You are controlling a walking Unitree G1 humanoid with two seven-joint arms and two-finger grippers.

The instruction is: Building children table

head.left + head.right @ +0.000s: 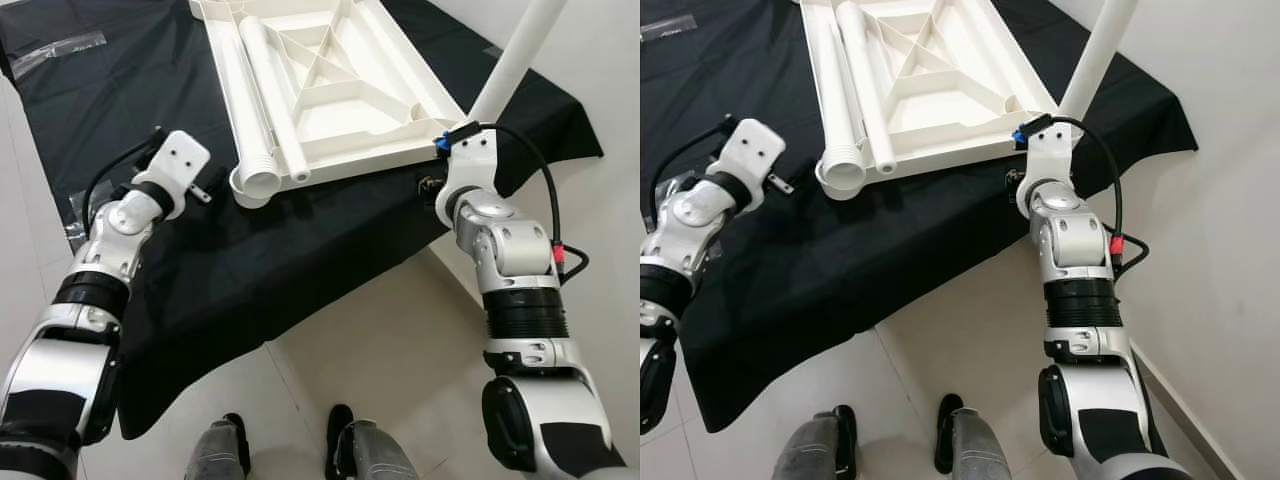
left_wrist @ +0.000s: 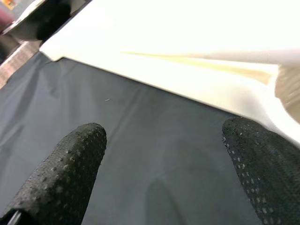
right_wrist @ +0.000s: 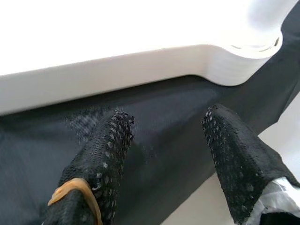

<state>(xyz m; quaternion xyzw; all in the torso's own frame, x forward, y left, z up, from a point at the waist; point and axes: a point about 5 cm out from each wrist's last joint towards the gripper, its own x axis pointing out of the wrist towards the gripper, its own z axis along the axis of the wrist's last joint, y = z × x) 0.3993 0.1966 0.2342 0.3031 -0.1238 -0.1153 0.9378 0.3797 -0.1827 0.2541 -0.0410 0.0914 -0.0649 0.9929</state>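
We are seeing the left gripper (image 2: 161,154) holding its two black fingers (image 2: 65,168) wide apart, gripping nothing and hovering over the black cloth (image 1: 300,250) just beside the left edge of the upturned white tabletop (image 1: 340,90). The right gripper (image 3: 164,145) is likewise spreading its fingers (image 3: 108,145) wide with nothing between them, pointing at the tabletop's near rim beside the corner socket (image 3: 243,61); we cannot tell whether the tips are touching the cloth.

The tabletop is lying underside up on the cloth, its ribbed compartments facing the camera. Two loose white legs (image 1: 262,100) are resting lengthwise inside it along its left side, their ends reaching past the near rim. A third leg (image 1: 515,60) is standing in the near right corner socket, tilting up and away.

Bare cloth is stretching between the tabletop's near rim and the cloth's front edge, giving both grippers open room. Beyond the cloth, pale floor tiles (image 1: 400,350) are showing, and a white wall (image 1: 1230,200) is rising to the tabletop's right.
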